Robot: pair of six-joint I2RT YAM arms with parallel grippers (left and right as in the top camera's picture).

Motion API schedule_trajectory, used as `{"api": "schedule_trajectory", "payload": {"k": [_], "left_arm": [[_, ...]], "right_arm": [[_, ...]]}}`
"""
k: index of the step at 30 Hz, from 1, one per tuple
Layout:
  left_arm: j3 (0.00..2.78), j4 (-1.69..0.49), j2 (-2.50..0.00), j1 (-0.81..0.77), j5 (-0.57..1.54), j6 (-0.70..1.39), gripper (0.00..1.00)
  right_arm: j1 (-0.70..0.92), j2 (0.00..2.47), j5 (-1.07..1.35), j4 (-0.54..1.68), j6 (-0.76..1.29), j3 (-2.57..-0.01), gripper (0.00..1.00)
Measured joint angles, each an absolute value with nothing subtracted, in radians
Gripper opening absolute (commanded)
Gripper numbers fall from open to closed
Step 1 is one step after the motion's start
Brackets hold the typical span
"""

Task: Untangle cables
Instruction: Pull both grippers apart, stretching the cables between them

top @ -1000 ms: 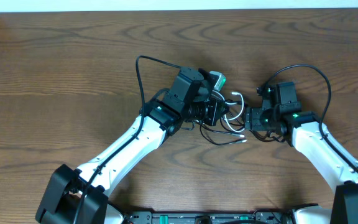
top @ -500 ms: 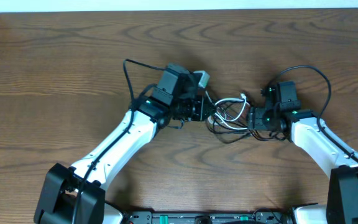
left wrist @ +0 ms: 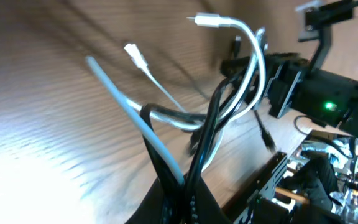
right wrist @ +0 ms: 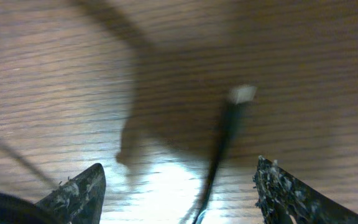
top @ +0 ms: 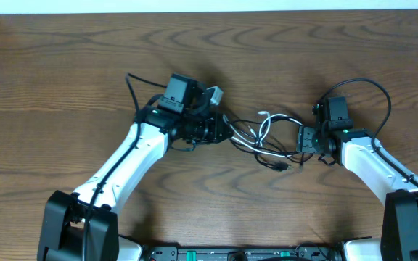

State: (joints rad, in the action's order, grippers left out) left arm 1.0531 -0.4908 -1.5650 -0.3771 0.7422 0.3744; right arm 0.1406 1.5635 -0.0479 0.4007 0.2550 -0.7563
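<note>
My left gripper point(top: 222, 130) is shut on both cables, which fan out from its jaws point(left wrist: 185, 194) in the left wrist view. The white cable point(top: 264, 124) loops between the arms; its curved cord point(left wrist: 253, 68) and two plug ends lift off the table. The black cable point(top: 269, 161) crosses it point(left wrist: 211, 121) and ends in a plug near my right gripper point(top: 301, 141). My right gripper point(right wrist: 179, 186) is open, its fingers wide apart on either side of the black cable's end point(right wrist: 222, 140), not gripping it.
The wooden table point(top: 64, 80) runs to a pale strip at the back edge. Thick black arm cables arch over each wrist, the right one point(top: 372, 90) and the left one point(top: 130, 85).
My left arm has moved left with the cables, drawing the tangle out into longer strands. The right gripper has shifted only slightly to the right.
</note>
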Motion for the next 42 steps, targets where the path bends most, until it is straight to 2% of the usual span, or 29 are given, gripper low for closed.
{"api": "schedule_trajectory", "payload": {"k": [10, 15, 19, 26, 31, 38, 39, 42], "left_arm": [[1.053, -0.641, -1.468, -0.246, 0.756, 0.292, 0.07], [1.053, -0.675, -1.349, -0.184, 0.756, 0.28, 0.07], [1.053, -0.68, -1.218, -0.072, 0.715, 0.279, 0.07], [1.053, -0.686, -1.017, 0.037, 0.692, 0.279, 0.07], [1.053, -0.723, -0.95, 0.052, 0.669, 0.28, 0.07], [1.053, -0.812, -0.996, 0.046, 0.647, 0.279, 0.07], [1.053, -0.817, -1.01, 0.04, 0.646, 0.279, 0.08], [1.053, -0.83, -1.064, -0.008, 0.64, 0.273, 0.24]], "right_arm": [[0.123, 1.564, -0.081, 0.404, 0.275, -0.751, 0.72], [0.124, 1.564, -0.038, 0.399, 0.279, -0.751, 0.72], [0.092, 1.565, -0.121, 0.41, 0.279, -0.746, 0.72], [0.08, 1.565, -0.173, 0.409, 0.279, -0.744, 0.72], [0.08, 1.565, -0.143, 0.397, 0.279, -0.744, 0.73], [0.08, 1.565, -0.008, 0.347, 0.244, -0.743, 0.66], [0.08, 1.565, 0.014, 0.342, 0.24, -0.743, 0.67], [0.081, 1.565, 0.072, 0.334, 0.223, -0.743, 0.69]]}}
